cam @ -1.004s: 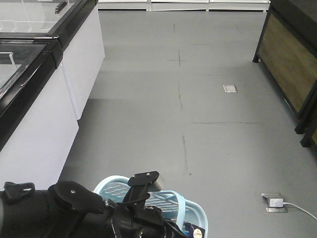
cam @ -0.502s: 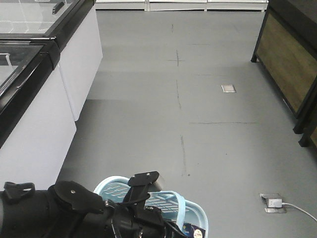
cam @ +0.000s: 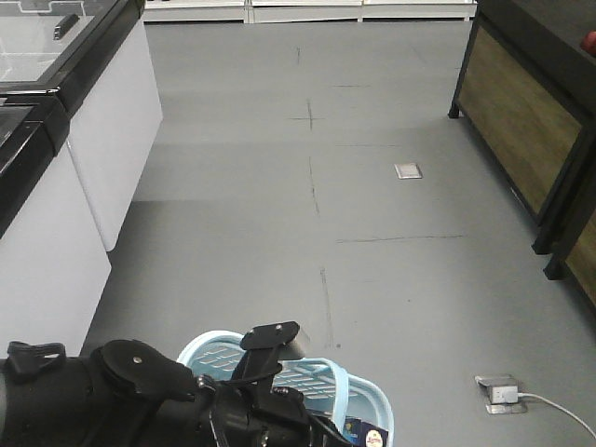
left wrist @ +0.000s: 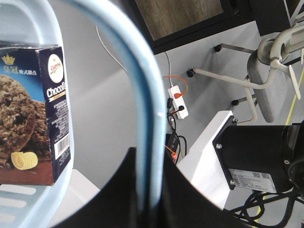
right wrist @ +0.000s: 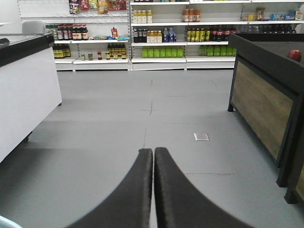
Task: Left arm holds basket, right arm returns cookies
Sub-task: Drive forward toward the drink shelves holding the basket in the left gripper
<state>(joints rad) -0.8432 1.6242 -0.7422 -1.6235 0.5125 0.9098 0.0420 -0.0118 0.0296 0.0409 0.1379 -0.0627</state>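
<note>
Front view: the left arm (cam: 112,396) hides most of the light-blue basket (cam: 377,408). The navy cookie carton (left wrist: 33,114), cropped at the frame's left edge, stands inside the basket, with a barcode on its side panel. The left gripper (left wrist: 148,166) clamps the basket handle (left wrist: 135,85). Right gripper (right wrist: 153,152): fingers pressed together, empty.

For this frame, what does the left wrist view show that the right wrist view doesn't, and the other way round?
Left wrist only: the cookies carton inside the basket, whose blue handle runs through the left gripper, plus a white power strip on the floor. Right wrist only: the right gripper, fingers pressed together and empty, stocked drink shelves, and a white cabinet. Both: grey floor and a wood-panelled, black-framed counter.
</note>
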